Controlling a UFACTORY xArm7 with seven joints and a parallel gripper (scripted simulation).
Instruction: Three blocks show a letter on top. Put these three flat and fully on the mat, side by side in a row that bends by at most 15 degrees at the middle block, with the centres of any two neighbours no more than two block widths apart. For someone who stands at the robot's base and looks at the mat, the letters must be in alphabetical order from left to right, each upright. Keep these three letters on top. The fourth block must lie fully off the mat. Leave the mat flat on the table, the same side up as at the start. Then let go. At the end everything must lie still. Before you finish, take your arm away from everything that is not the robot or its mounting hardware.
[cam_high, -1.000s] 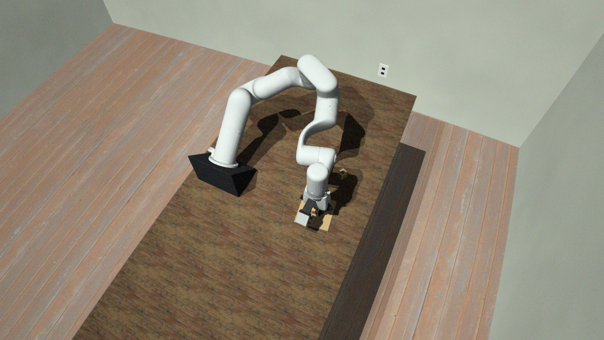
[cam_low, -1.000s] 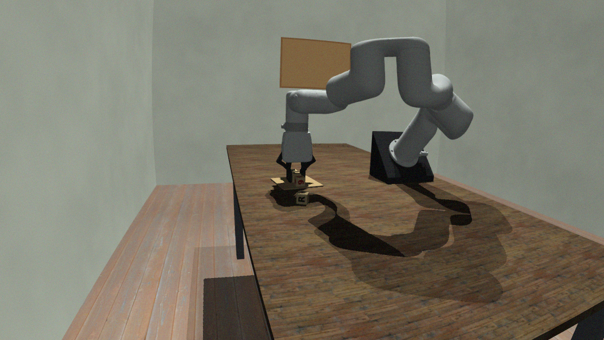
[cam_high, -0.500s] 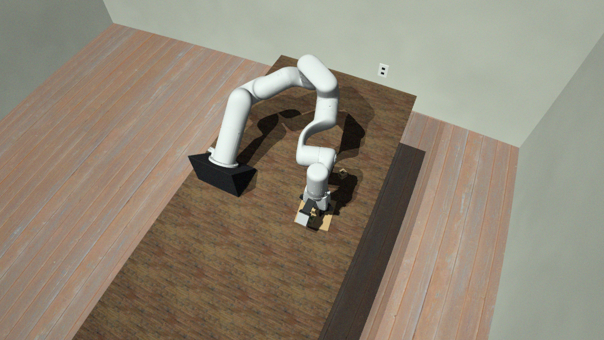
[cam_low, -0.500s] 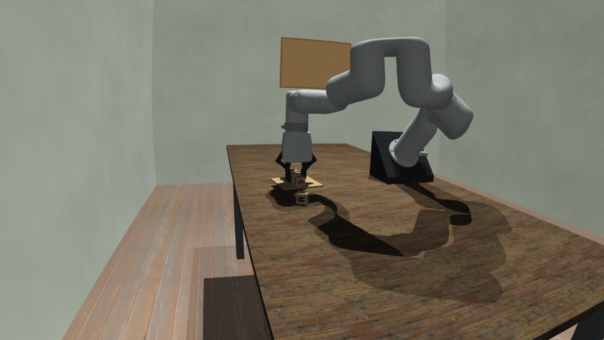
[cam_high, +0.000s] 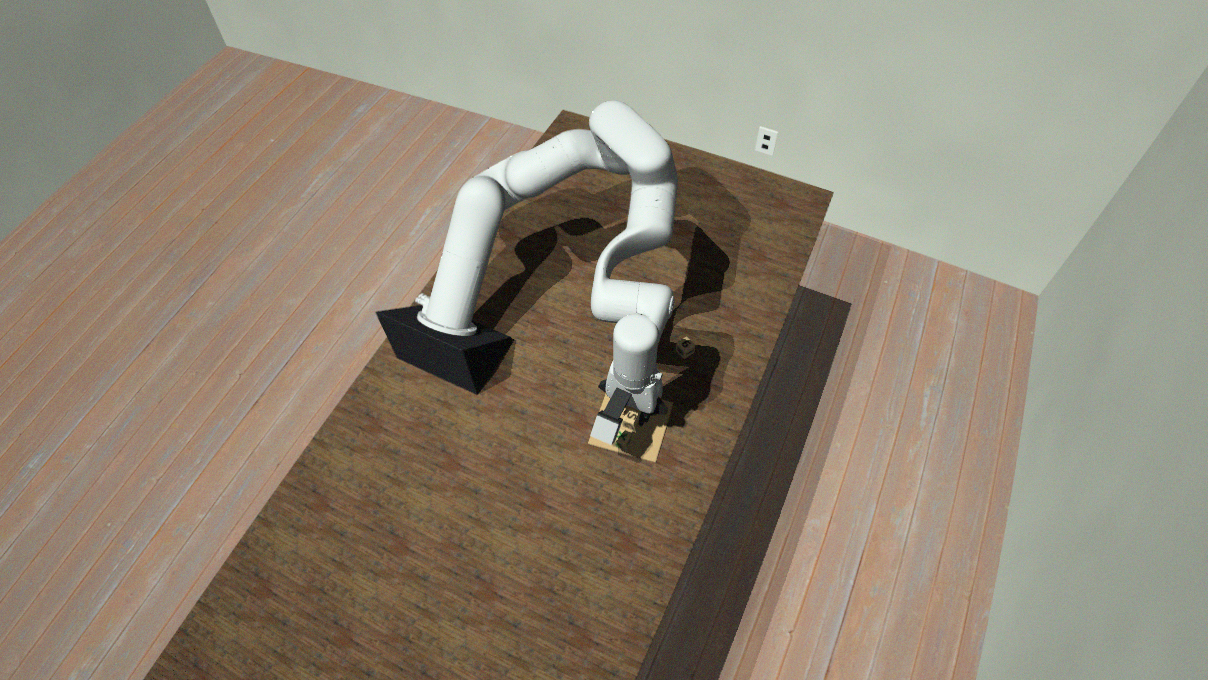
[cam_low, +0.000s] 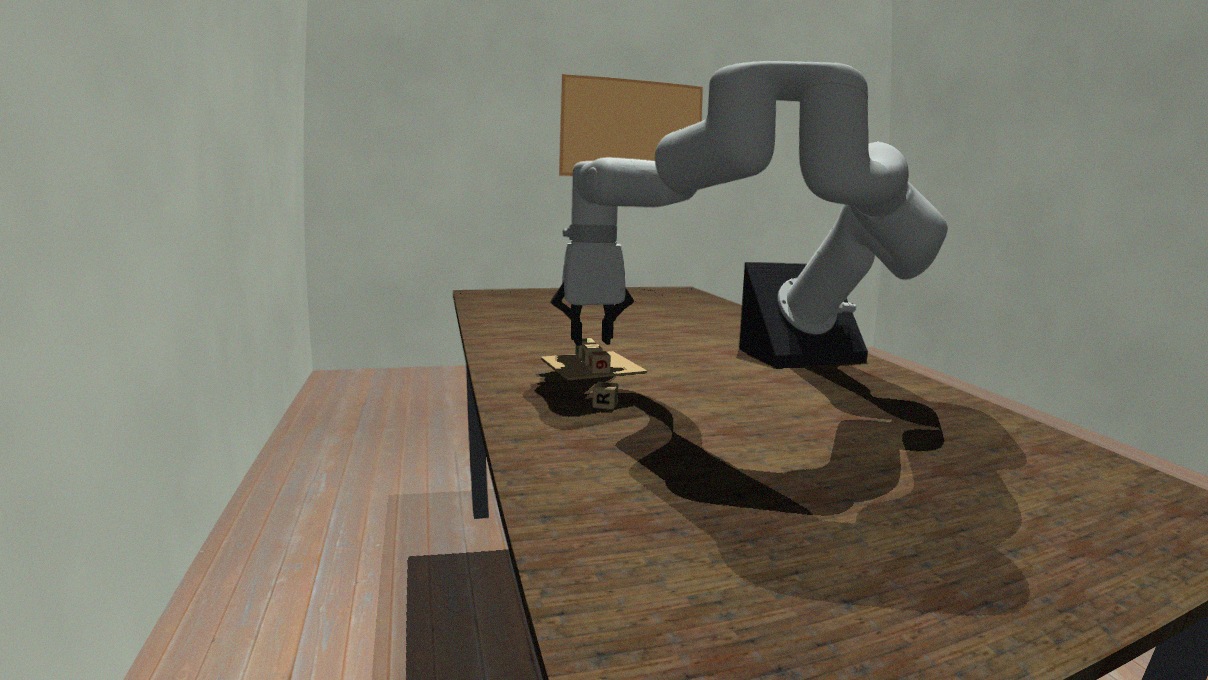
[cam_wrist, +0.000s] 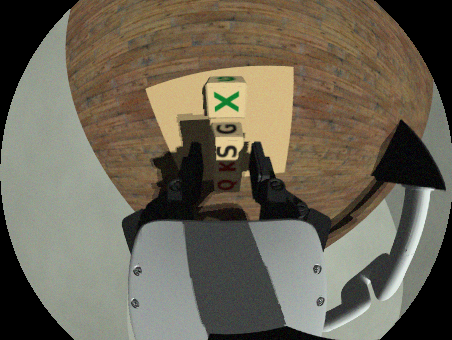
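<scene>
A tan mat (cam_wrist: 222, 110) lies on the wooden table and also shows in the exterior and top views (cam_low: 593, 364) (cam_high: 627, 435). Three blocks stand on it in a tight line. In the wrist view the far block shows a green X (cam_wrist: 226, 102), then come a G (cam_wrist: 226, 132) and an S (cam_wrist: 226, 153), with a red mark (cam_wrist: 227, 182) nearest. My gripper (cam_wrist: 226, 154) (cam_low: 592, 337) is open. It hovers just above the near end of the line, a finger on each side, touching nothing. The fourth block, with an R on its side (cam_low: 603, 395), lies on the table off the mat.
The mat sits near the table's long edge, with the table's dark shadow (cam_high: 743, 473) on the floor beyond that edge. The arm's black base (cam_high: 443, 346) stands across the table. My arm casts a broad shadow over the mat area.
</scene>
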